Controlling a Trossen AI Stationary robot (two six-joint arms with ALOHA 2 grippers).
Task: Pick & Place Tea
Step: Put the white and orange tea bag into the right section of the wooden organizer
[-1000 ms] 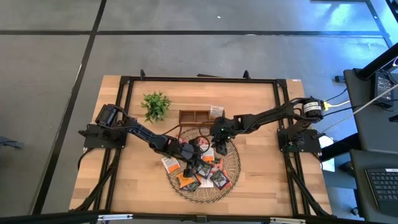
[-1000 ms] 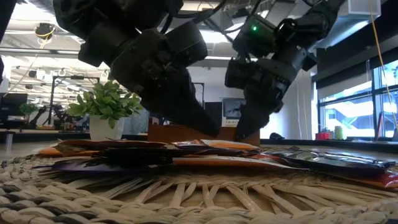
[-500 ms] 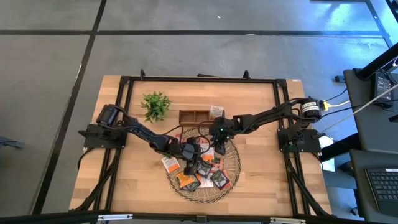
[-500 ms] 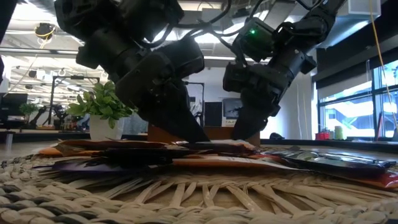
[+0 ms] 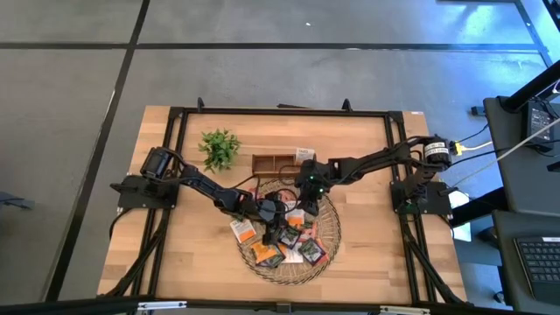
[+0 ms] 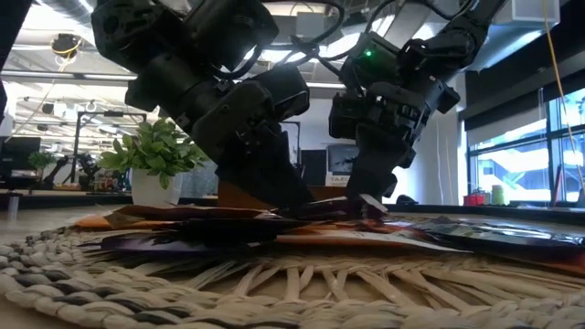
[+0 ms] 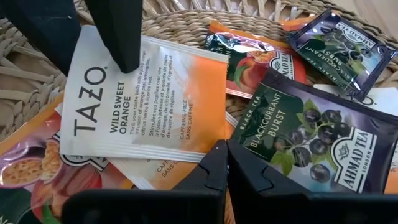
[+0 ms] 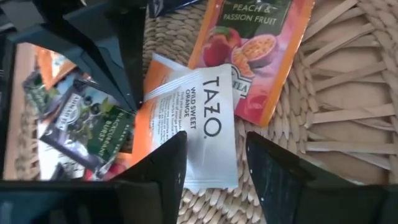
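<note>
right hand (image 8: 211, 165) astride tazo sachet (image 8: 199, 124) (fingers apart)

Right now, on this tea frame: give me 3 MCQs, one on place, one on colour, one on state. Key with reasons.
1. Where do the tea sachets lie?
A. in the wooden box
B. on the round woven tray
C. on the bare table

2. What colours is the Tazo Wild Sweet Orange sachet?
A. white and orange
B. green
C. black

3. How do the left gripper's fingers stand?
A. wide open
B. shut
C. clamped on the plant

Key:
1 B: the sachets rest on the woven tray.
2 A: the Tazo sachet has a white half and an orange half.
3 B: the left gripper has its fingers pressed together, with the tips over the sachets; the right gripper is open over the Tazo.
</note>
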